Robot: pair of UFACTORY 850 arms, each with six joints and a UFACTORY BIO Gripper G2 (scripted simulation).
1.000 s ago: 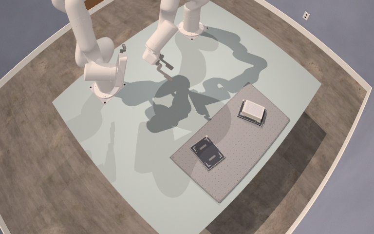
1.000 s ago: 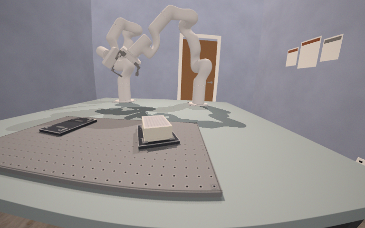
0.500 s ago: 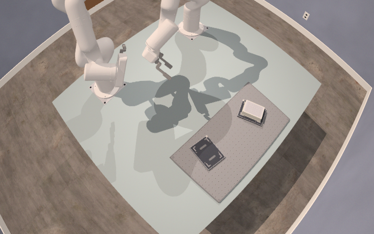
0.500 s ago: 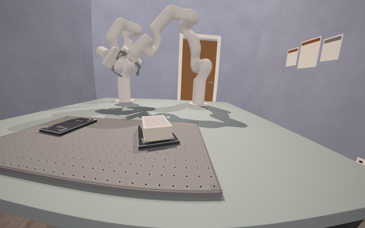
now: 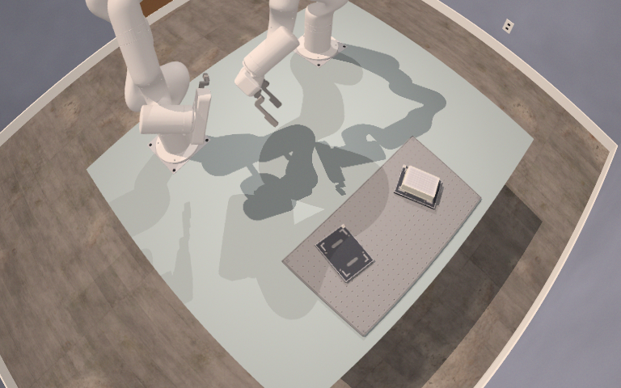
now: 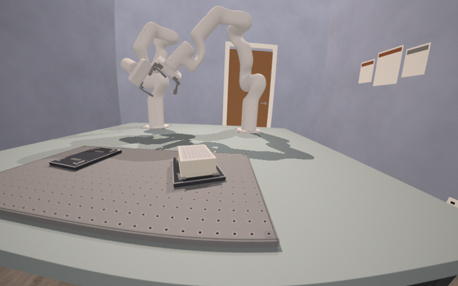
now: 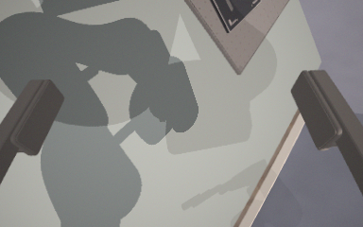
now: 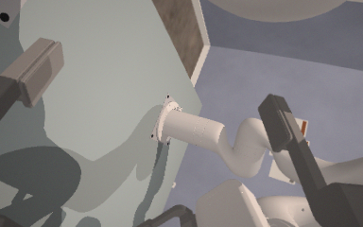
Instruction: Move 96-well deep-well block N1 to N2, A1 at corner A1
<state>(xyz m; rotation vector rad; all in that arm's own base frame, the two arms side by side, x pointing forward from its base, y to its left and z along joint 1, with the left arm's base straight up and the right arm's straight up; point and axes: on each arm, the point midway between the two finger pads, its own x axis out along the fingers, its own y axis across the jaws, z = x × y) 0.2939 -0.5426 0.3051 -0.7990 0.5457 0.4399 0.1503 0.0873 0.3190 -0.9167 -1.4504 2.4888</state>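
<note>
My left pincer (image 5: 277,115) (image 6: 163,83) (image 7: 177,113) is released, with fingers wide apart and nothing between them. It hangs above the surface (image 5: 256,310) (image 6: 324,188) (image 7: 142,175) (image 8: 104,76), well apart from the block (image 5: 420,183) (image 6: 197,161). Seen from the top, the block is at four o'clock from this pincer. It sits in N1 (image 5: 414,199) (image 6: 199,182), at one o'clock from the middle of the board (image 5: 389,283) (image 6: 141,188) (image 7: 238,57), and appears flat, with the locators around its foot; I think this gives it a known position for grasping.

N2 (image 5: 344,253) (image 6: 85,158) (image 7: 238,14) is at eight o'clock on the board, with nothing in it. Its corner locators stand free, so that they can receive the block. N2 is turned differently from N1, therefore I judge that the block must be rotated during the carrying. The cut-off corner and the A1 mark are too small for me to read; I should confirm them before lowering, because a wrong turn would spoil the placing.

My right pincer (image 5: 205,78) (image 6: 158,86) (image 8: 160,96) is also released, near ten o'clock from the board, and leaves the nests free. The transfer is not yet begun. Next, the left pincer should probably keep drawing back, away from the board and out of the way.
</note>
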